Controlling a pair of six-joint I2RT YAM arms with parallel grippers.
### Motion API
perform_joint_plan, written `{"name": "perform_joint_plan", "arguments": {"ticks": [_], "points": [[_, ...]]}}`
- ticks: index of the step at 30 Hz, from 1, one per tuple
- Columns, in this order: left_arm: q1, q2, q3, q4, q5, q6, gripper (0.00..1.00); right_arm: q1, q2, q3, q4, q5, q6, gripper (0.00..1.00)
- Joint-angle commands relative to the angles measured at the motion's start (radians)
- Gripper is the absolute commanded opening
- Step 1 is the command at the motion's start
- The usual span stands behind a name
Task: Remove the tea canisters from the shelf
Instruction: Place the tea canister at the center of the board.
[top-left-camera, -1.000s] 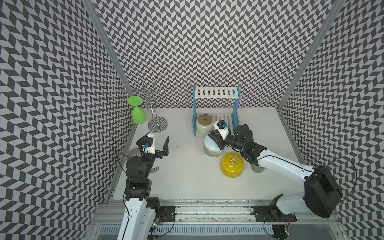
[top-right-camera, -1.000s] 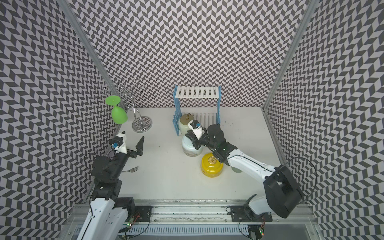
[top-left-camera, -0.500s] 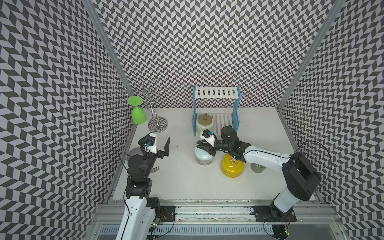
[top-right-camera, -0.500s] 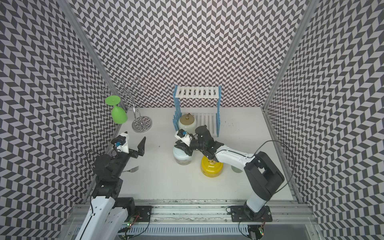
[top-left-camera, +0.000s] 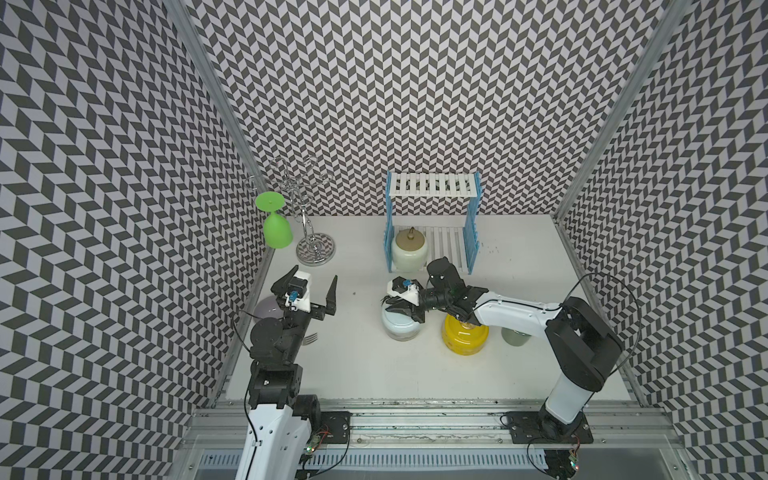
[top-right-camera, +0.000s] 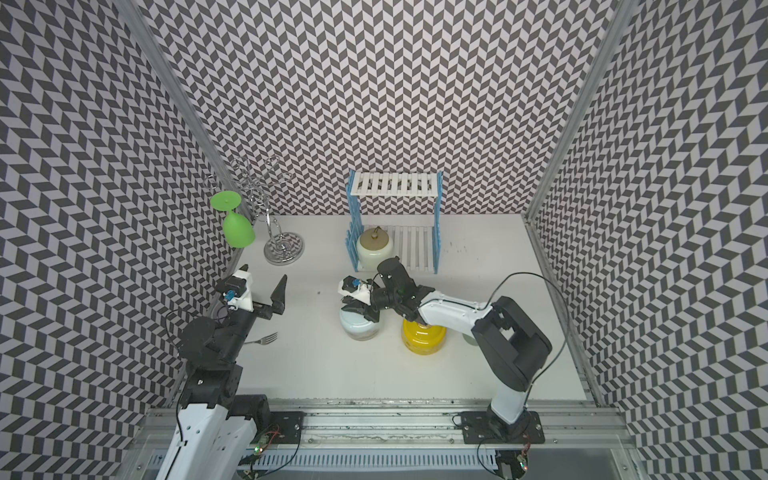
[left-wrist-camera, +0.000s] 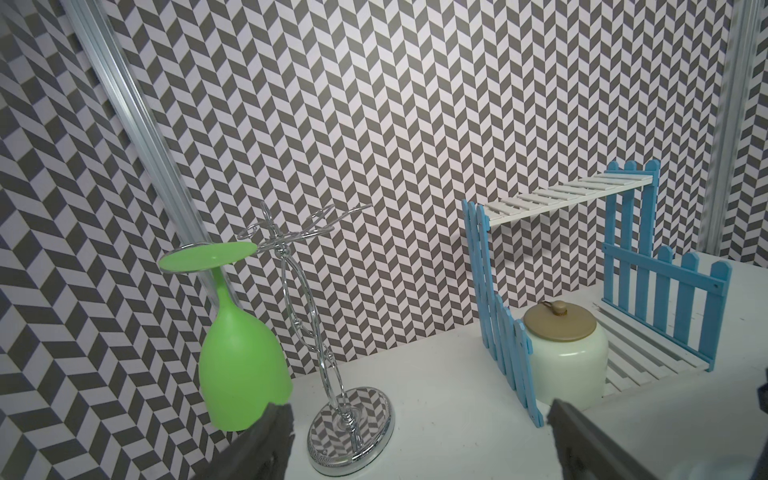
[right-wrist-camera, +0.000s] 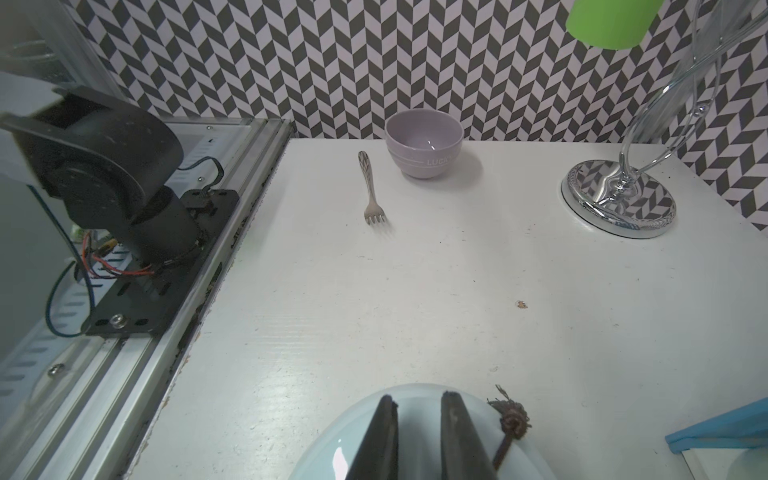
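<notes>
Right gripper (top-left-camera: 397, 309) has carried the pale blue canister (top-left-camera: 401, 328) out from the shelf (top-left-camera: 432, 189). The canister is directly beneath its fingers, which are clamped on the lid. Left gripper (top-left-camera: 311, 276) hovers spread wide, empty.

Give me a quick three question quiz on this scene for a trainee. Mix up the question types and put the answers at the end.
1. On the shelf, where does the cream canister stand?
A. the top board
B. the bottom board
C. hanging off a side panel

2. True or false: the left gripper has its fingers spread open and holds nothing.

3. Fill in the blank: the right gripper has its fingers closed at the top of the ____ canister, which is held above the table in front of the shelf.

Key
1. B
2. True
3. pale blue canister
</notes>
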Motion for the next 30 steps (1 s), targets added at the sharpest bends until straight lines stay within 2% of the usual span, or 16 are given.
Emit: {"name": "perform_joint_plan", "arguments": {"ticks": [1, 7, 14, 20, 25, 30], "points": [[-0.023, 0.013, 0.023, -0.028, -0.008, 0.017, 1.00, 0.005, -0.016, 0.057, 0.077, -0.046, -0.097, 0.00], [-0.026, 0.001, 0.002, -0.003, 0.021, 0.023, 1.00, 0.002, 0.017, 0.069, 0.028, -0.075, -0.118, 0.00], [-0.007, 0.009, -0.010, 0.014, 0.022, 0.024, 1.00, 0.001, 0.062, 0.095, -0.029, -0.173, -0.184, 0.00], [0.008, 0.013, -0.006, 0.009, 0.019, 0.019, 1.00, -0.001, 0.060, 0.101, -0.120, -0.155, -0.210, 0.00], [0.021, 0.051, -0.001, 0.008, 0.030, 0.002, 1.00, -0.003, 0.028, 0.030, -0.055, -0.143, -0.191, 0.00], [0.028, 0.062, 0.000, 0.012, 0.048, -0.014, 1.00, -0.002, 0.039, 0.025, -0.063, -0.180, -0.180, 0.00]]}}
